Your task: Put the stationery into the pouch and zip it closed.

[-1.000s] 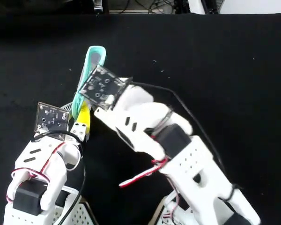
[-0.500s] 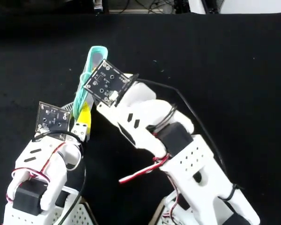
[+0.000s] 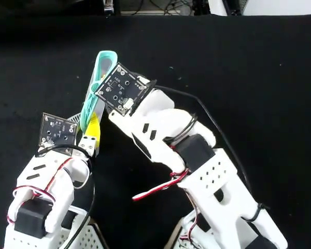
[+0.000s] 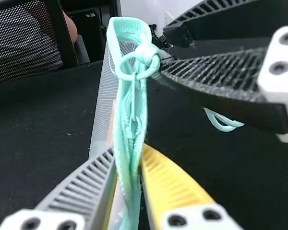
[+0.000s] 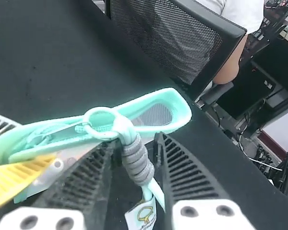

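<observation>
The mint-green mesh pouch [image 3: 100,66] is held on edge above the black table. My left gripper [image 4: 129,160] is shut on its near end, with the grey finger [image 4: 84,189] on one side and the yellow finger [image 4: 170,184] on the other. The zipper ring [image 4: 134,62] sits near the pouch's far end. My right gripper [image 5: 134,155] is part open around the grey zipper pull cord [image 5: 136,160], just below the ring [image 5: 101,120]. From above, the right arm's camera board [image 3: 120,89] hides that gripper. What is inside the pouch is hidden.
The black table [image 3: 249,78] stretches bare to the right and the far side. The two arms meet closely at the pouch. A mesh chair [image 5: 182,33] stands beyond the table's far edge.
The right arm has shifted slightly toward the pouch's far end with the zipper pull between its fingers. The left arm holds still.
</observation>
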You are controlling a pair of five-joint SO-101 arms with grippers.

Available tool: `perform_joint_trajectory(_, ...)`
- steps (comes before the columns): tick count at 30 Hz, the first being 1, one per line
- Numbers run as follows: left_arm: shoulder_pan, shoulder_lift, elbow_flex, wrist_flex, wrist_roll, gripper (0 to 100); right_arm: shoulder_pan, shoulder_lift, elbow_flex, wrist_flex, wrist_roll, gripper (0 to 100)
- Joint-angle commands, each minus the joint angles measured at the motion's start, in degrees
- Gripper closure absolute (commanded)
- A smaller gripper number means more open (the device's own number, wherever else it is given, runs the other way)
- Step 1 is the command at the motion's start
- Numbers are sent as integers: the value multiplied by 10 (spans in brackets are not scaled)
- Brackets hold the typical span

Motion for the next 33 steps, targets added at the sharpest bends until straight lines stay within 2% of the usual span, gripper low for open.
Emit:
perform_joint_trajectory(1, 0, 10, 1, 8, -2, 970, 11, 1, -6, -16, 0, 882)
perform_joint_trajectory(4, 0, 10, 1, 8, -2, 970, 2, 1, -7, -11, 3, 882)
perform_joint_trajectory(9, 1, 10, 1, 12, -4, 969, -42, 1, -7, 25, 68, 882)
perform_joint_trajectory(16, 15, 10, -2, 28, -11, 967, -36, 0, -5, 43, 70, 877)
perform_joint_trajectory(21, 62, 10, 2, 36, -43, 970, -37, 0, -7, 54, 68, 790)
perform_joint_trajectory(23, 61, 10, 2, 36, -43, 970, -37, 0, -5, 54, 71, 828)
perform_joint_trajectory(28, 61, 10, 2, 36, -43, 970, -36, -4, -7, 49, 68, 992)
perform_joint_trajectory(33, 61, 10, 2, 37, -43, 970, -20, -8, -7, 49, 71, 986)
